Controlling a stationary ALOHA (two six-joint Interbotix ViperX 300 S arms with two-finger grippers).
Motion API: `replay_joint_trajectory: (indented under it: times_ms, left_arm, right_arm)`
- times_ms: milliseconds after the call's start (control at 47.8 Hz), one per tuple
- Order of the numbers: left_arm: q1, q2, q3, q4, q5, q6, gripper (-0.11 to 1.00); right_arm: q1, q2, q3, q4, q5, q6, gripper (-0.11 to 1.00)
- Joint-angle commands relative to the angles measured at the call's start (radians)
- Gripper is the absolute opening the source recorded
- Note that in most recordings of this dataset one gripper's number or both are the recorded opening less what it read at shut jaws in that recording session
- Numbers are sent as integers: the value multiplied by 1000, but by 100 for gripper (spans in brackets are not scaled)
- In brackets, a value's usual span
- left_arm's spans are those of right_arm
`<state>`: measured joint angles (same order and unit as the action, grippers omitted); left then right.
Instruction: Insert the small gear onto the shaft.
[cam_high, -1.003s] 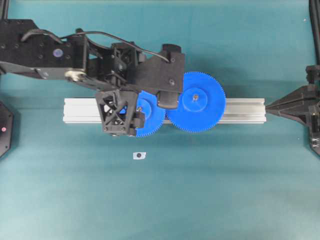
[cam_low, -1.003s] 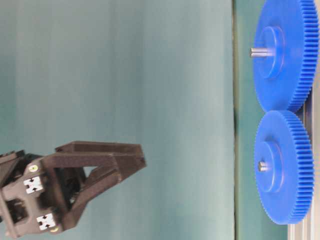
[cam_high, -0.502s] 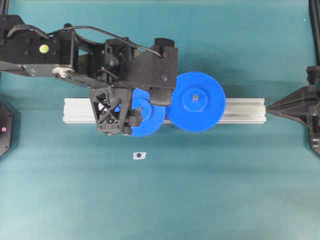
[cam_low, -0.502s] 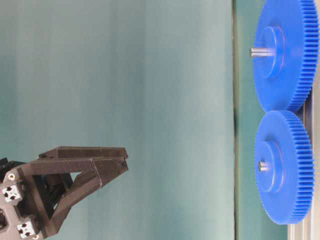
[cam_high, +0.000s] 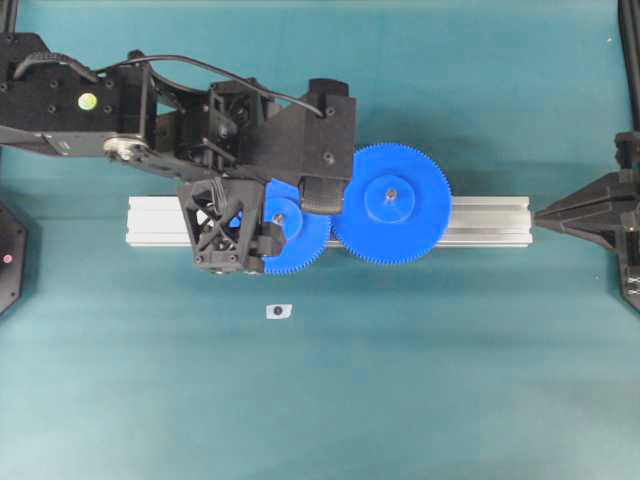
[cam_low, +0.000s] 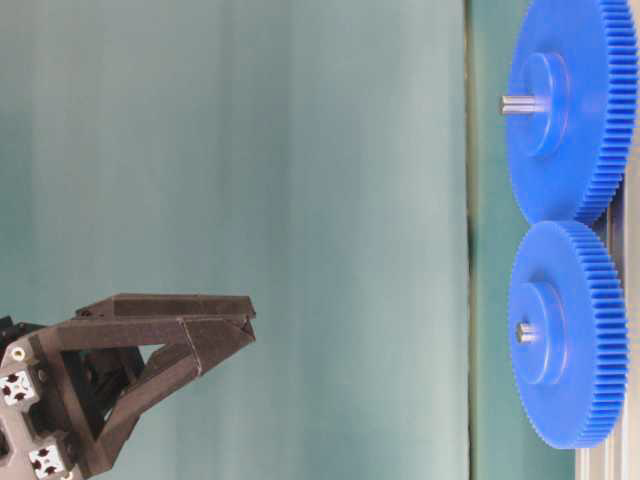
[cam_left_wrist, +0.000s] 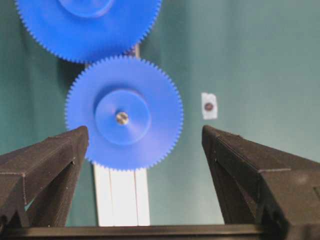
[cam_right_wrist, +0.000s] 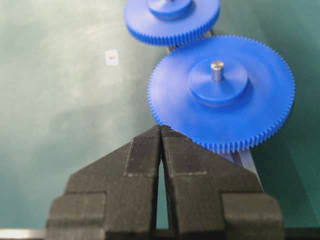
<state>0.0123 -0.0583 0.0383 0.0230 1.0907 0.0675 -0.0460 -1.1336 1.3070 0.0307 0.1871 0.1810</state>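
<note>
The small gear (cam_high: 297, 240) lies flat on the aluminium bar (cam_high: 480, 220), meshed with the larger gear (cam_high: 390, 205). A silvery pin tip shows in its hub in the left wrist view (cam_left_wrist: 124, 119). The small gear also shows in the table-level view (cam_low: 565, 335) and the right wrist view (cam_right_wrist: 172, 20). The shaft (cam_high: 277, 311) is the silvery pin in the small gear's hub; it also shows in the left wrist view (cam_left_wrist: 209, 106). My left gripper (cam_left_wrist: 145, 130) is open and empty, raised above the small gear (cam_low: 235, 325). My right gripper (cam_right_wrist: 161, 127) is shut and empty, off the bar's right end (cam_high: 540, 212).
The larger gear (cam_right_wrist: 222, 92) has a taller metal pin standing from its hub. The left arm's body (cam_high: 150, 110) hangs over the bar's left half. Teal cloth (cam_high: 400, 400) covers the table.
My left gripper moved up and a little left, away from the small gear, then held nearly still. The gears, the shaft and the right gripper have not moved.
</note>
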Motion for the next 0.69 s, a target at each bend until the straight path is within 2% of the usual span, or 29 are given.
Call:
replay_joint_trajectory:
  times_ms: [0,523,669]
  left_arm:
    - [-3,-21,-8,0,-5,-5,87]
    - [-5,-15,0,-2,-5,-11,87]
    - [-5,-15,2,0,-5,-12,87]
  right_arm:
    - [-2,8,-11,-2,-8,9,7]
    - [-2,8,-9,-2,-8,11,7]
    - [-2,8,0,-2,-12,37,7]
